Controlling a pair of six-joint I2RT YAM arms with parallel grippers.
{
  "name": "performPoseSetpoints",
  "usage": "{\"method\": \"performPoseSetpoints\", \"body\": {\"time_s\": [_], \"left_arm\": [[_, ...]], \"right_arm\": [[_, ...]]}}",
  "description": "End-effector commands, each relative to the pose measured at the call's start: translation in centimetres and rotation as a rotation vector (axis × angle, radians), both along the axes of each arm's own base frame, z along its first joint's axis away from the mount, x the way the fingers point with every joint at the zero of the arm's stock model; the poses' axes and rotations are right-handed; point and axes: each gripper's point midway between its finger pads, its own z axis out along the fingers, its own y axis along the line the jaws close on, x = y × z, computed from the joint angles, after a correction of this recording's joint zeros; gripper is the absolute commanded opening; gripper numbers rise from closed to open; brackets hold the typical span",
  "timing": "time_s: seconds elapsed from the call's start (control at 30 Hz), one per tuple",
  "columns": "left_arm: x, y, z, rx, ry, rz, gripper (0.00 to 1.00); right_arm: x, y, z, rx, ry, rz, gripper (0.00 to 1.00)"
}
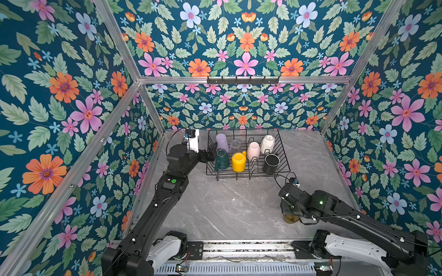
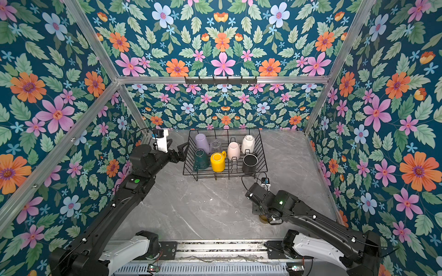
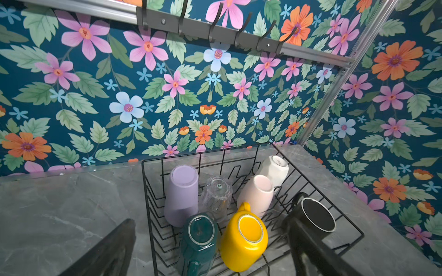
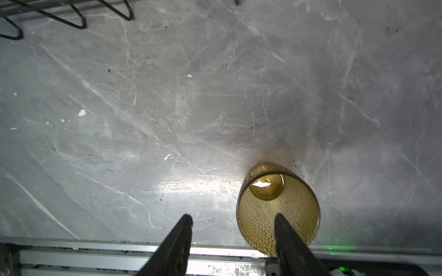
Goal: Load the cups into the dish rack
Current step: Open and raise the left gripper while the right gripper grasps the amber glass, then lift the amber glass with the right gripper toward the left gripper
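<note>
The amber glass [image 4: 277,205] stands upright near the front edge of the grey marble desk [image 1: 227,205], right of the middle. In both top views the right arm [image 1: 334,208] hides most of it. The right fingers [image 4: 184,229] are spread, one over its mouth and one outside, gripping nothing. The dish rack [image 1: 248,173] at the back edge holds seven cups [image 1: 253,150]. The left fingers [image 3: 114,243] gape beside it. Floral walls [image 1: 71,95] enclose the desk.

Light: we find both top views bright and even, shadows soft | Glare: in the right wrist view a white sheen lies on the tabletop [image 4: 203,186] just beside the amber glass [image 4: 265,215], murky shadow on the glass's other side | Focus: the right gripper [image 4: 233,216], close by the glass, blurs dark
</note>
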Motion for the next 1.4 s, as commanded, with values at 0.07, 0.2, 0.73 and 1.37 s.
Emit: {"method": "performPoseSetpoints", "body": {"time_s": [0.07, 0.2, 0.73, 1.37], "left_arm": [[0.0, 0.6, 0.5, 0.005, -0.026, 0.029, 1.00], [0.4, 0.6, -0.1, 0.002, -0.004, 0.029, 1.00], [1.0, 0.7, -1.4, 0.019, 0.032, 0.041, 1.00], [-1.0, -1.0, 0.5, -0.007, -0.048, -0.089, 1.00]], "right_arm": [[-1.3, 0.1, -2.0, -0.015, 0.066, -0.047, 0.51], [-1.8, 1.1, -3.8, -0.007, 0.108, -0.044, 0.46], [-1.6, 1.6, -6.9, -0.058, 0.145, -0.039, 0.25], [6.5, 6.7, 4.5, 0.271, -0.192, 0.088, 0.00]]}}
